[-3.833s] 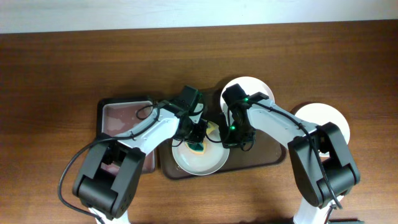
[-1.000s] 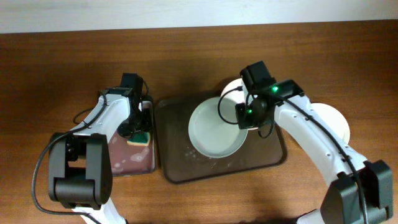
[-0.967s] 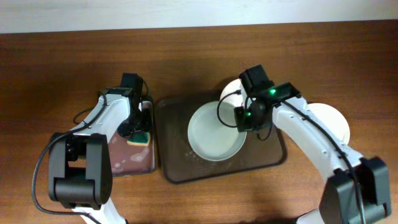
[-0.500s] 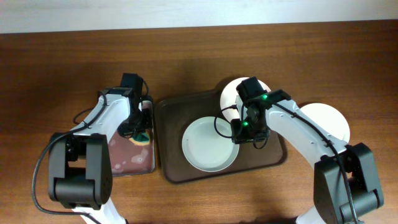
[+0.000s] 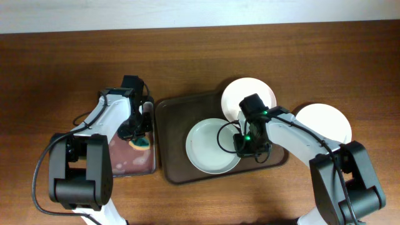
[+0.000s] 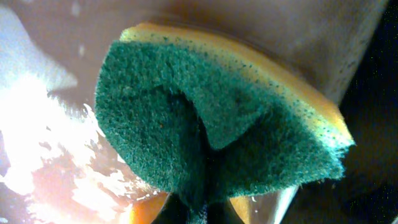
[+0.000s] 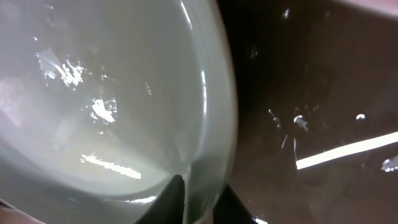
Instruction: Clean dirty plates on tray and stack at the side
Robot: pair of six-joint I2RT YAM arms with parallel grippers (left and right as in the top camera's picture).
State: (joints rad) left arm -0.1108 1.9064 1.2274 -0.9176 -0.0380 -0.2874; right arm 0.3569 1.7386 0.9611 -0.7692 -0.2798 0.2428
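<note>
A pale green plate (image 5: 211, 145) lies on the dark brown tray (image 5: 172, 119), wiped plain. My right gripper (image 5: 245, 142) is shut on its right rim; the right wrist view shows the rim (image 7: 214, 124) pinched between my fingertips. A second white plate (image 5: 240, 95) sits at the tray's back right corner. A third white plate (image 5: 328, 120) rests on the table to the right. My left gripper (image 5: 139, 133) is shut on a green and yellow sponge (image 6: 211, 124) over the small black tray (image 5: 128, 164).
The small black tray holds pinkish wet liquid (image 6: 37, 112). Water drops lie on the brown tray's floor (image 7: 298, 118). The wooden table (image 5: 62, 62) stretches behind both trays.
My right gripper has laid the pale green plate back in about the same place on the brown tray. My left gripper has moved left from the pale green plate to the black tray with the sponge.
</note>
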